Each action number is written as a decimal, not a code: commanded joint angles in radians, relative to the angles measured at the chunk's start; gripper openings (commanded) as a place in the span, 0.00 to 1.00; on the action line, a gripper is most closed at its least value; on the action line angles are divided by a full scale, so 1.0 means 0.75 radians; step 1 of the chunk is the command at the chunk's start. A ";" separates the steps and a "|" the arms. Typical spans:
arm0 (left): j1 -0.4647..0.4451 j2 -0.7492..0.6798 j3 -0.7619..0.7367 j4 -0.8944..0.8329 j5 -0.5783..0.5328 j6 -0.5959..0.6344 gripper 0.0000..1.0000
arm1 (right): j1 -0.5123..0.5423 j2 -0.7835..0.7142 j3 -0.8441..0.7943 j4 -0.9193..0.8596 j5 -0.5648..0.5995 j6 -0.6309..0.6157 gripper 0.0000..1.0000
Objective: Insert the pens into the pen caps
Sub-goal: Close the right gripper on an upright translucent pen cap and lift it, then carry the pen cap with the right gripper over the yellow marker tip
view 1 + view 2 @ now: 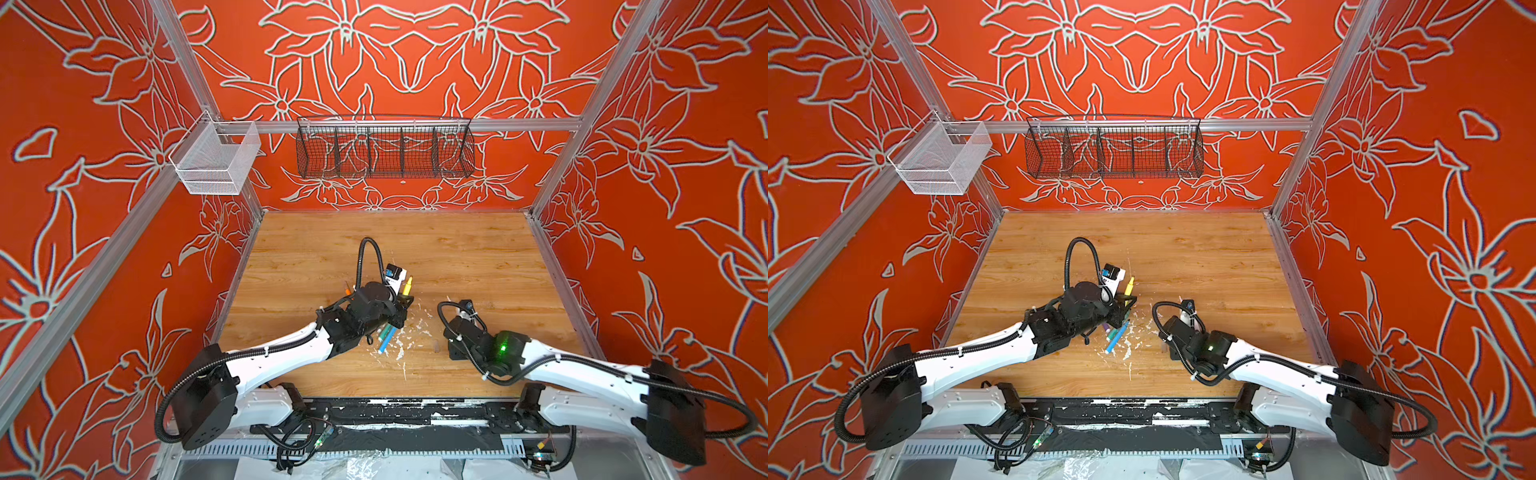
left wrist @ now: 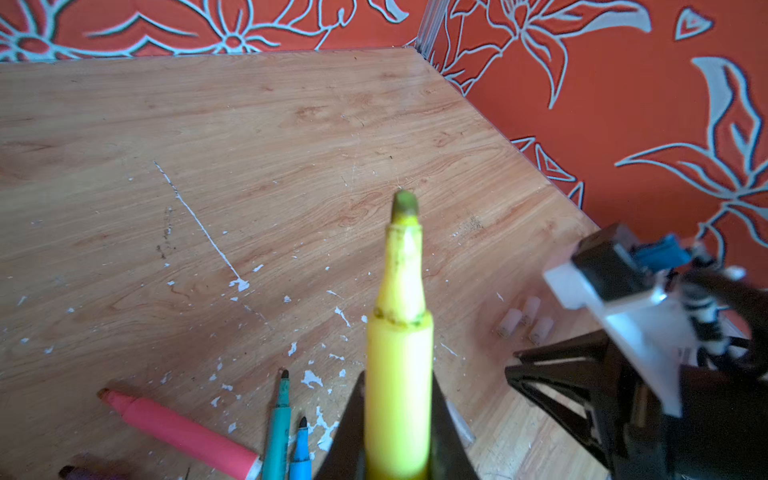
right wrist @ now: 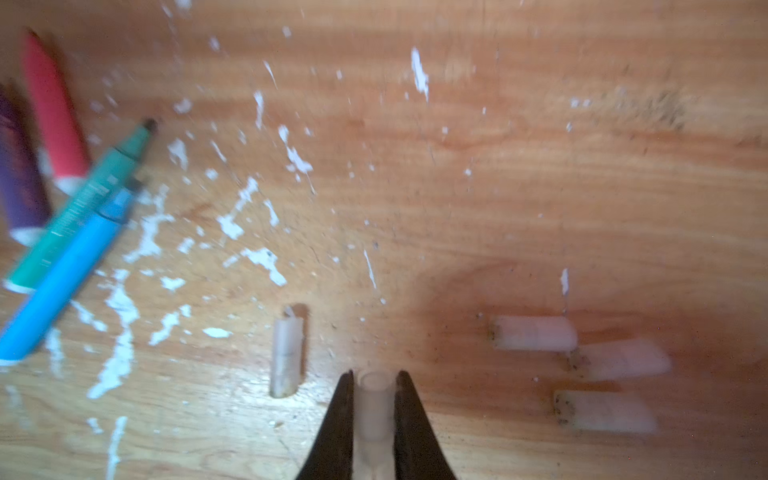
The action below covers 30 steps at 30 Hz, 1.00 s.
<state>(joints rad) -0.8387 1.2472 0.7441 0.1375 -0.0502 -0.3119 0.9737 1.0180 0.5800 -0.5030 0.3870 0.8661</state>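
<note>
1. Left jaws grip the yellow pen point(image 1: 408, 286), which sticks up above the counter point(image 1: 457, 249).
2. The green pen point(image 1: 382, 333) and blue pen point(image 1: 385, 345) lie side by side among white flecks point(image 1: 401, 353).
3. An orange pen point(image 1: 347, 291) peeks out behind the left arm point(image 1: 291, 345).
4. Right jaws are hidden under the right arm point(image 1: 478, 336); the faint clear shape point(image 1: 436, 345) nearby is possibly a pen cap.

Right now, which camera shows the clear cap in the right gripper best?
The right wrist view: the clear cap sits close up in the shut right gripper, open mouth toward the camera. In both top views the right arm covers it. The left wrist view shows that gripper blurred, the cap not discernible.
</note>
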 commanded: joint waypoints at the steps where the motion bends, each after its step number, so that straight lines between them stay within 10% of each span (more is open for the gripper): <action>1: -0.005 0.012 0.039 0.036 0.096 -0.006 0.00 | -0.006 -0.129 0.101 0.034 0.124 -0.048 0.13; 30: -0.083 -0.050 -0.027 0.179 0.284 0.080 0.00 | -0.060 -0.014 0.389 0.842 -0.082 -0.276 0.05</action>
<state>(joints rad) -0.8963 1.2350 0.7361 0.2352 0.1589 -0.2726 0.9348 1.0054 0.8463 0.0738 0.3519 0.6540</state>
